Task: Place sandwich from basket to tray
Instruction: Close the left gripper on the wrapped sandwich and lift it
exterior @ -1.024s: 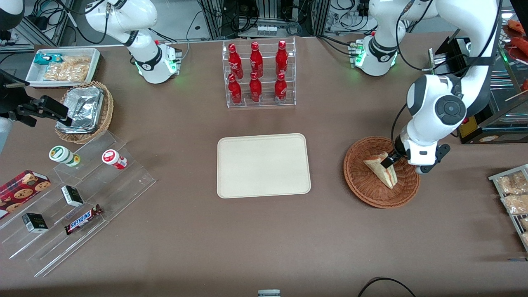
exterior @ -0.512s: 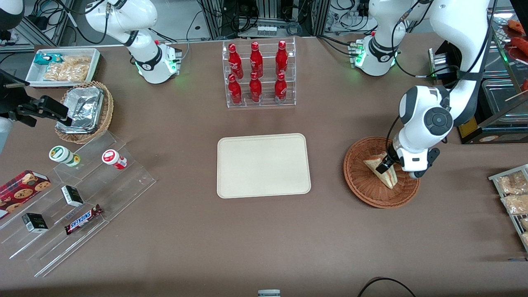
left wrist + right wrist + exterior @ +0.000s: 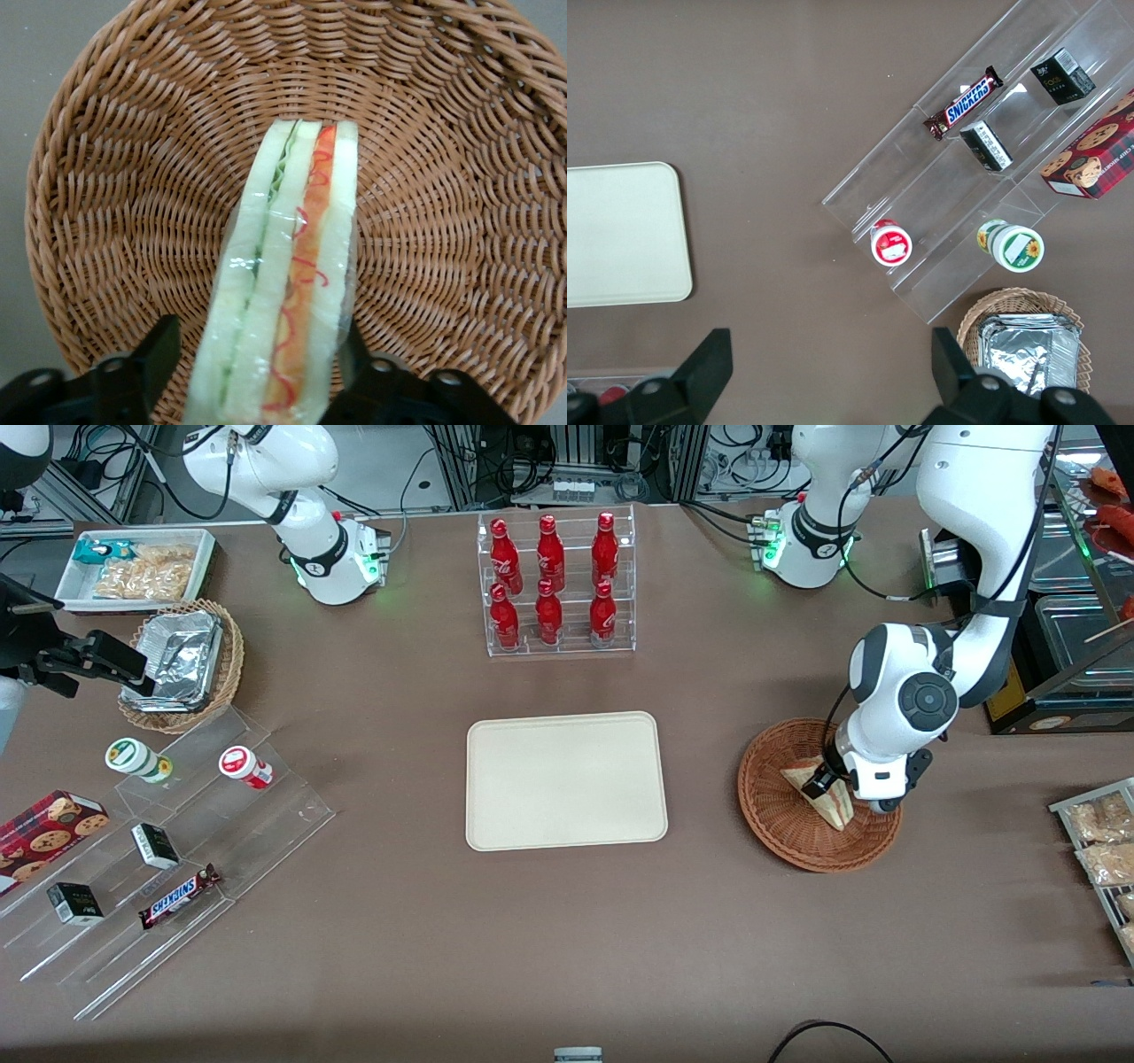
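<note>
Left wrist view shows the sandwich [image 3: 283,283] standing on its edge inside the basket [image 3: 115,177], with the layers of white bread, green and red filling turned up to the camera. It is wrapped in clear film. The gripper [image 3: 257,363] has one black finger [image 3: 159,354] on each flat side of the sandwich; the fingers are spread about as wide as the sandwich is thick, and I cannot tell if they already press on it. From the front view, the sandwich [image 3: 819,793] lies in the middle of the round brown wicker basket [image 3: 780,824], and the gripper [image 3: 828,779] is low over it, at the end of the white left arm [image 3: 904,708].

Next to the basket, toward the parked arm's end of the table, the cream tray [image 3: 565,780] lies flat on the brown table [image 3: 567,939], well apart from the basket. Farther from the front camera than the tray stands a clear rack with red bottles [image 3: 554,584]. Toward the parked arm's end, a clear stepped shelf [image 3: 168,850] carries small snacks, and a lighter wicker basket with foil containers [image 3: 182,664] is near it.
</note>
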Tool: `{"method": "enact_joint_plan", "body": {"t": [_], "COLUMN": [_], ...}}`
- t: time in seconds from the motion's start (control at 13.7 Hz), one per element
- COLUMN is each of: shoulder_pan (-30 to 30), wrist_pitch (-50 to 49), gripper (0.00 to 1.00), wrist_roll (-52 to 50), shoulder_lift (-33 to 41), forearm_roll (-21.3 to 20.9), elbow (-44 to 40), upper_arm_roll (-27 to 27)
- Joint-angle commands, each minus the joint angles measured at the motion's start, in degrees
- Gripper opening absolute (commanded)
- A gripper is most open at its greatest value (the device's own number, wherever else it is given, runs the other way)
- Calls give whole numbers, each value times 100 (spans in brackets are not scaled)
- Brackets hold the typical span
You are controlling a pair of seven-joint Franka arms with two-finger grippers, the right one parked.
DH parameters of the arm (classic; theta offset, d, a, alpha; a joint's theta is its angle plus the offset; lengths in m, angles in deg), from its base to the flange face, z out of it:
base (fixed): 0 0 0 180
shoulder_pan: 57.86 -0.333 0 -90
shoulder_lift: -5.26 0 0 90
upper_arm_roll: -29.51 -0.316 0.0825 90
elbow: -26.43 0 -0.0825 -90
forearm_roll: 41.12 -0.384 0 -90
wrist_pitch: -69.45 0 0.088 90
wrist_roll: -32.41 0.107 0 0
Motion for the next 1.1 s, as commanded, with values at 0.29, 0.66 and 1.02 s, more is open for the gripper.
{"method": "enact_joint_plan", "body": {"t": [0.29, 0.66, 1.02], "shoulder_pan": [60, 78, 375], "wrist_pitch": [-1525, -1906, -2159], "gripper": [8, 5, 0], "wrist_roll": [211, 1784, 2217], "shoulder_lift": [-32, -5, -373], "forearm_roll": [-18, -18, -27], "elbow": [-1109, -1445, -2085], "upper_arm_roll": [-8, 386, 853]}}
